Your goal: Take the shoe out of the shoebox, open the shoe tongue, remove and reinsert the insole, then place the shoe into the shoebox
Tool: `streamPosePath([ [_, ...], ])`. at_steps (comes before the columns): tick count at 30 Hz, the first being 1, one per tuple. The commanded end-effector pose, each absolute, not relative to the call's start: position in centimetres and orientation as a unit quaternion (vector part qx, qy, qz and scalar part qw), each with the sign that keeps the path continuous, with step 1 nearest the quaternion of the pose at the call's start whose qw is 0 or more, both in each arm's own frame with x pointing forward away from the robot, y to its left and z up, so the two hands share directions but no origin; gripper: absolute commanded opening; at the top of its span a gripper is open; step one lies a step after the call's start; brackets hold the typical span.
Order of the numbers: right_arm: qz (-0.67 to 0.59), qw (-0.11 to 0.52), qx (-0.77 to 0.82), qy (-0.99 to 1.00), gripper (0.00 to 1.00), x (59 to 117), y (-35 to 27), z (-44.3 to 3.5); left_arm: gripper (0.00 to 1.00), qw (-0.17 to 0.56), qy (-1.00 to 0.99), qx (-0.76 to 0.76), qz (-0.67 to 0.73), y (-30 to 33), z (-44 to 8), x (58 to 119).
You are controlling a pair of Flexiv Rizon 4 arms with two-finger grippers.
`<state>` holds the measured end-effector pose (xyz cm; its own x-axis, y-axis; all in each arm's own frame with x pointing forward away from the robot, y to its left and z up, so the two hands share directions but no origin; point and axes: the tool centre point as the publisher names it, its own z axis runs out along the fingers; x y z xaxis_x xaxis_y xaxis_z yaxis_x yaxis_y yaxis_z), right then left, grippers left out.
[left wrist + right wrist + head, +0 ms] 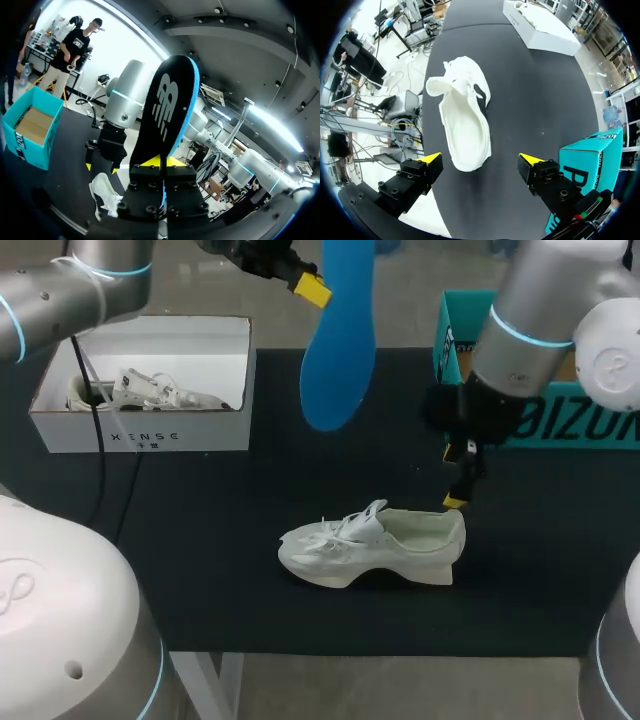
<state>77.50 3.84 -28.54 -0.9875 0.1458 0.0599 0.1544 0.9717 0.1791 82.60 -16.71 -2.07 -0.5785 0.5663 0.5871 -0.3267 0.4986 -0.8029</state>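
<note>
The left hand [161, 162] grips the blue insole [338, 340] up high — the right hand [481, 159] is open over the white shoe [465, 125].

White shoe [372, 545] upright on its sole mid-table, blue insole [338, 350] aloft behind it, open white shoebox [140, 435] back left

Print on white box [145, 436], teal box [575, 425]; logo on insole [167, 107].
</note>
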Motion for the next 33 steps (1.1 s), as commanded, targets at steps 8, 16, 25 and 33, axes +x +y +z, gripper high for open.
streamPosePath([
  [8,-0.11,0.036,-0.083,-0.99,1.0,77.5,5.0,-32.5,0.0,0.452,-0.738,-0.082,0.494,-16.7,-2.1,82.7],
  [16,-0.118,0.042,-0.086,-0.988,1.0,77.2,5.6,-34.8,0.0,0.452,-0.738,-0.082,0.494,-16.7,-2.1,82.7],
  [25,-0.112,0.054,-0.076,-0.989,1.0,78.0,6.9,-37.0,0.0,0.452,-0.738,-0.082,0.494,-16.7,-2.1,82.7],
  [33,-0.11,0.055,-0.068,-0.99,1.0,78.2,6.8,-38.3,0.0,0.452,-0.738,-0.082,0.494,-16.7,-2.1,82.7],
])
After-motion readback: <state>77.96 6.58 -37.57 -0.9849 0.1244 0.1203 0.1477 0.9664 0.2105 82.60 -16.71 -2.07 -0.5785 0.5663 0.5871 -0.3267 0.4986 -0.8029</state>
